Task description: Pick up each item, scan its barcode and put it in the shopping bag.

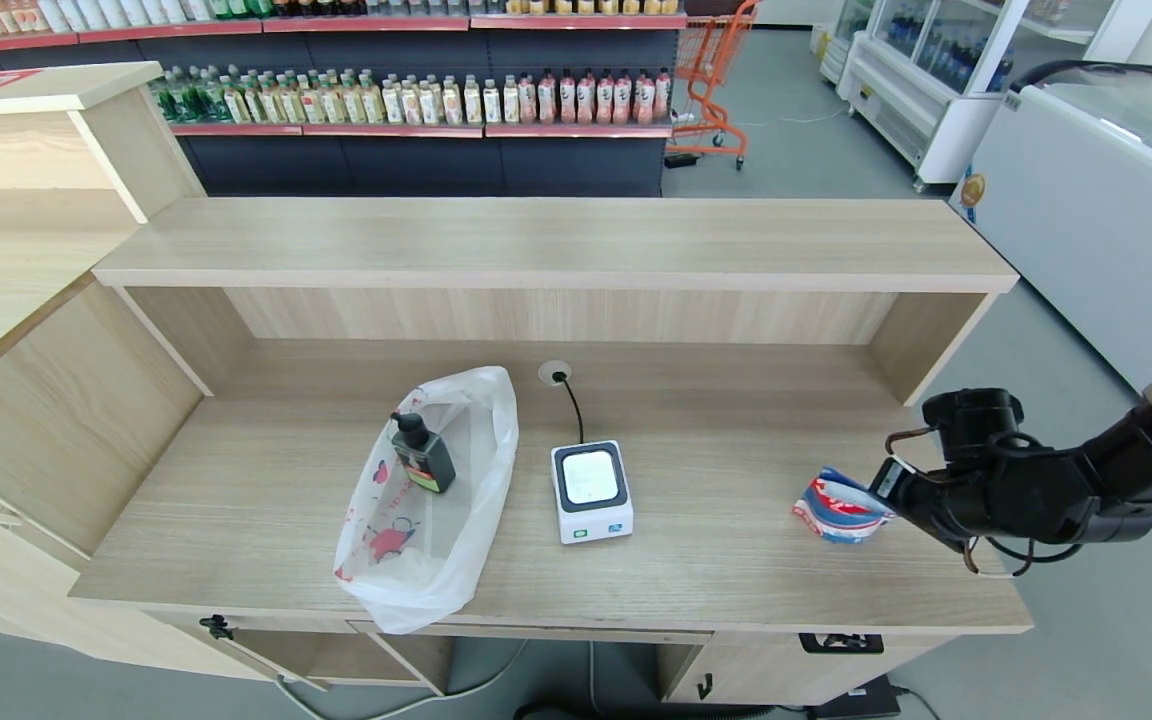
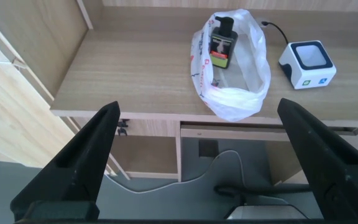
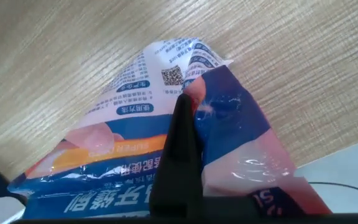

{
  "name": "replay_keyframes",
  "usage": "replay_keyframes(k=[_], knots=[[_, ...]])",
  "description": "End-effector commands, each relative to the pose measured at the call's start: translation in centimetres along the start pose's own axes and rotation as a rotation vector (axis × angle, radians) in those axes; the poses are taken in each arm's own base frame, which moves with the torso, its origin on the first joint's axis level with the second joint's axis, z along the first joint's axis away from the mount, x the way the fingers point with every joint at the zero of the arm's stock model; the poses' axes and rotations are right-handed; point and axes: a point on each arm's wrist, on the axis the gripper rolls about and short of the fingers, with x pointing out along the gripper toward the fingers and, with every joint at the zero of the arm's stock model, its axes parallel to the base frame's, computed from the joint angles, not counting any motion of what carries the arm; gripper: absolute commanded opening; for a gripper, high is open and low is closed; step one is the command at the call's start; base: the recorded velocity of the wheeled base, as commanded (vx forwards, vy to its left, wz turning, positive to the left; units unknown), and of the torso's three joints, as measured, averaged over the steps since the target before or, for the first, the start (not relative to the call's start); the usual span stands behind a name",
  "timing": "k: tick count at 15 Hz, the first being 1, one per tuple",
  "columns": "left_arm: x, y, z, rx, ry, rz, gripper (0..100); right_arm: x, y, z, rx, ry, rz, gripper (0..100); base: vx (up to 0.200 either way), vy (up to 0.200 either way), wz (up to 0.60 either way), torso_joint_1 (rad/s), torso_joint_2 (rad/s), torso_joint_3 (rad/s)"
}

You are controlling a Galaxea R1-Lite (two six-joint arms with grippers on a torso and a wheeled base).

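Note:
A blue, white and red packet (image 1: 839,508) sits low over the right end of the wooden counter (image 1: 716,560). My right gripper (image 1: 886,495) is shut on it from the right. In the right wrist view a dark finger (image 3: 182,155) presses into the packet (image 3: 135,118), whose printed codes face the camera. The white scanner (image 1: 591,490) stands mid-counter, its glass facing up. To its left the white shopping bag (image 1: 466,540) lies open with a dark pump bottle (image 1: 423,455) inside. My left gripper (image 2: 197,165) hangs open in front of the counter's front edge, short of the bag (image 2: 235,99).
The scanner's black cable (image 1: 572,405) runs back to a grommet in the counter. A raised ledge (image 1: 556,245) and side walls enclose the counter's back and sides. Bare wood lies between scanner and packet. A freezer (image 1: 1086,200) stands to the right.

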Motion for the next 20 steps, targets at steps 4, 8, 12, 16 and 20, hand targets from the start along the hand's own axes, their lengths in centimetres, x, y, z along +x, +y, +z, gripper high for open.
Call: replay_keyframes(k=[4, 8, 12, 16, 20], knots=[[0.0, 0.0, 0.0, 0.000, 0.000, 0.002, 100, 2.5, -0.1, -2.2, -0.083, 0.034, -0.002, 0, 0.000, 0.000, 0.00, 0.000, 0.00, 0.000], [0.0, 0.0, 0.0, 0.000, 0.000, 0.000, 100, 0.4, 2.1, -0.4, -0.090, -0.139, 0.079, 0, 0.000, 0.000, 0.00, 0.000, 0.00, 0.000], [0.0, 0.0, 0.0, 0.000, 0.000, 0.000, 100, -11.7, 4.9, 5.3, -0.222, -0.233, 0.655, 0, 0.000, 0.000, 0.00, 0.000, 0.00, 0.000], [0.0, 0.0, 0.0, 0.000, 0.000, 0.002, 100, -16.2, 2.1, 5.8, -0.581, -0.308, 1.153, 0, 0.000, 0.000, 0.00, 0.000, 0.00, 0.000], [0.0, 0.0, 0.0, 0.000, 0.000, 0.000, 100, -18.4, 3.0, 5.6, -0.741, -0.370, 1.413, 0, 0.000, 0.000, 0.00, 0.000, 0.00, 0.000]])
